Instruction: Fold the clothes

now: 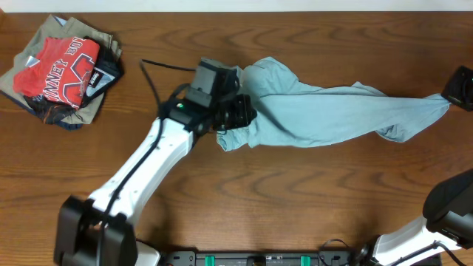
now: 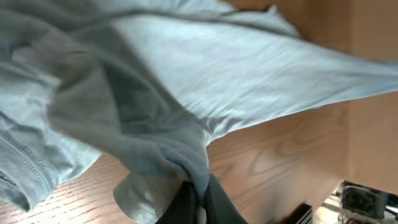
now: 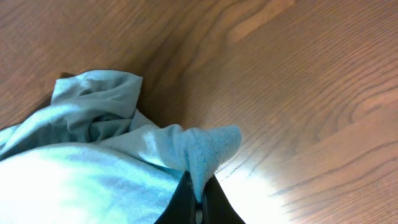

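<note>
The clothes point(image 1: 325, 111), one pale blue-grey wrinkly garment, stretch across the wooden table from centre to the right edge. My left gripper point(image 1: 235, 112) is shut on the garment's left end, where the cloth bunches up. In the left wrist view the fabric point(image 2: 186, 93) is pinched between the dark fingers point(image 2: 180, 208). My right gripper point(image 1: 452, 96) is shut on the garment's right tip, pulled taut. In the right wrist view a hemmed corner of the cloth point(image 3: 205, 149) rises from between the fingers point(image 3: 183, 205).
A pile of other garments, a red T-shirt with white lettering point(image 1: 63, 70) on top of dark and khaki ones, lies at the back left corner. A black cable point(image 1: 159, 70) runs along the left arm to its gripper.
</note>
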Robot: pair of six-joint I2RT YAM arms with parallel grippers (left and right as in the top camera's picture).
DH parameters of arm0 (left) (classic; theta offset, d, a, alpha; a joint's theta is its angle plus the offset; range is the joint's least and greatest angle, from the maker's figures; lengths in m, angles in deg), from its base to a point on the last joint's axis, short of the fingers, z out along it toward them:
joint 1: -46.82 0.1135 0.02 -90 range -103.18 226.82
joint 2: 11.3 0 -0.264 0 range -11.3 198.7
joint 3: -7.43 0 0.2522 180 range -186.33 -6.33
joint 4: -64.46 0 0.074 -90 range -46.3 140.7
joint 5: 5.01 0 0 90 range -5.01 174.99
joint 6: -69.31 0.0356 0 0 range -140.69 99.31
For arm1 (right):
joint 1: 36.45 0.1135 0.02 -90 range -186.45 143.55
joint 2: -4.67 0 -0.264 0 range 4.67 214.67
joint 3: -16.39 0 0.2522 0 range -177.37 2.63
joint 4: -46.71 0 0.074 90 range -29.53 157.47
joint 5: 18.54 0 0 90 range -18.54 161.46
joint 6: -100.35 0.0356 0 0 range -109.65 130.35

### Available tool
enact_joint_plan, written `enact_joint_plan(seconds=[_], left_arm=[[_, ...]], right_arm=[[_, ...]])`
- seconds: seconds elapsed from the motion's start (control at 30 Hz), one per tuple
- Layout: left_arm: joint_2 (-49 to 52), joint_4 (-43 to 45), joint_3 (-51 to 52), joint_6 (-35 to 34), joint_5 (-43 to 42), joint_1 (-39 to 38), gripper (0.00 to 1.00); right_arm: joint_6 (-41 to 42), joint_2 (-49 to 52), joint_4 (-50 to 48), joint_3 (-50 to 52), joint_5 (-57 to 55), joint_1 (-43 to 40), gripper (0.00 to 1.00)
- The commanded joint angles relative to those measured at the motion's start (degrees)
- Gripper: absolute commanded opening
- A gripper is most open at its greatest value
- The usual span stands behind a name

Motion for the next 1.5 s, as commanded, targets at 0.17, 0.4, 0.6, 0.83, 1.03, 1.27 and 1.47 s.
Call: enact_joint_plan(seconds=[0.17, 0.4, 0.6, 0.83, 1.03, 1.27, 1.47], left_arm=[[1.7, -0.39, -0.35, 1.16, -0.04, -0.33, 0.06], [1.75, -2.47, -0.31, 1.16, 0.31, -1.18, 0.17], [1.75, -4.5, -0.31, 1.7, 0.46, -1.25, 0.24], [1.75, -5.97, -0.31, 5.9, 13.16, -1.25, 0.38], [3.76, -6.47, -0.31, 7.02, 21.44, -1.22, 0.5], [11.3, -2.4, -0.31, 8.7, 20.81, -1.25, 0.55], [14.56, 5.09, -0.31, 8.7, 16.48, -1.31, 0.55]], right_arm=[[0.31, -0.31, -0.13, -0.85, -2.73, -0.46, 0.01], [0.33, -0.28, -0.24, -0.87, -2.69, -0.46, 0.01], [0.33, -0.28, -0.33, -0.85, -2.69, -0.46, 0.01], [0.55, -0.28, -0.33, -0.87, -2.69, -0.46, 0.01], [0.57, -0.28, -0.31, -0.87, -2.69, -0.46, 0.01], [0.57, -0.28, -0.28, -0.85, -2.69, -0.46, 0.01], [0.55, -0.28, -0.28, -0.85, -2.69, -0.46, 0.01]])
